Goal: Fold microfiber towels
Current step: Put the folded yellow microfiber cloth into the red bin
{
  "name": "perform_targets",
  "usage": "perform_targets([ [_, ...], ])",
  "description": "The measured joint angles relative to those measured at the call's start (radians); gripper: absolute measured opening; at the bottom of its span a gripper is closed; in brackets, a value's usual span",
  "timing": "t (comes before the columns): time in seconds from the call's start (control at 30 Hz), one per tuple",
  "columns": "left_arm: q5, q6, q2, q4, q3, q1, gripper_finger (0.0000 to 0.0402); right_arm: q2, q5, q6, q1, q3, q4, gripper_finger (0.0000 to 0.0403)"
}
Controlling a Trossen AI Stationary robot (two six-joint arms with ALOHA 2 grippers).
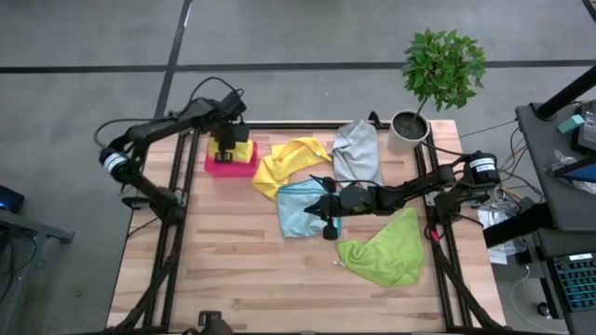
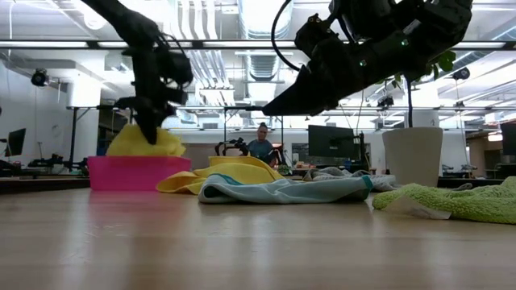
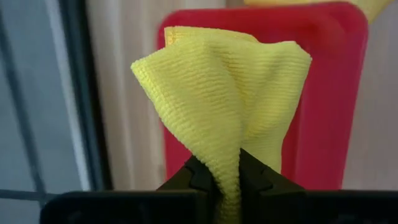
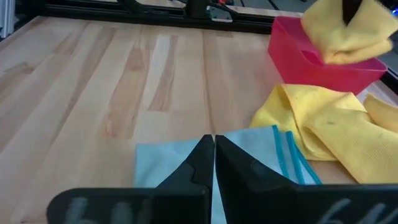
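- My left arm reaches in from the left edge, elbow bent, wrist pointing down at the far-left part of the tabletop.
- Left hand (image 1: 229, 147) hangs fingers-down, pinched tight on a yellow towel (image 3: 230, 106).
- My right arm stretches low from the right edge toward the middle.
- Right hand (image 1: 321, 208) sits near centre, fingers (image 4: 199, 163) pressed together, holding nothing.

No text, label, brand, number or sign can be read on anything shown in these views.
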Motion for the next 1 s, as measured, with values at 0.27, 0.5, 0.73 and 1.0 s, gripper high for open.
perform_targets([
  [0.27,0.006,-0.011,0.129,-0.003,0.000,0.001,0.0009,0.000,-0.001,0.005,0.001,0.000,-0.003,0.0009],
  [0.5,0.008,-0.046,0.188,0.000,0.000,0.000,0.0025,0.000,-0.001,0.005,0.001,0.000,-0.005,0.0009],
  [0.73,0.006,-0.111,0.198,0.005,0.000,0.000,0.0079,0.000,-0.001,0.005,0.001,0.000,-0.011,0.0009],
  [1.0,-0.034,-0.110,0.174,0.004,0.024,0.000,0.0143,0.000,-0.001,0.005,0.001,-0.001,-0.023,0.0009],
])
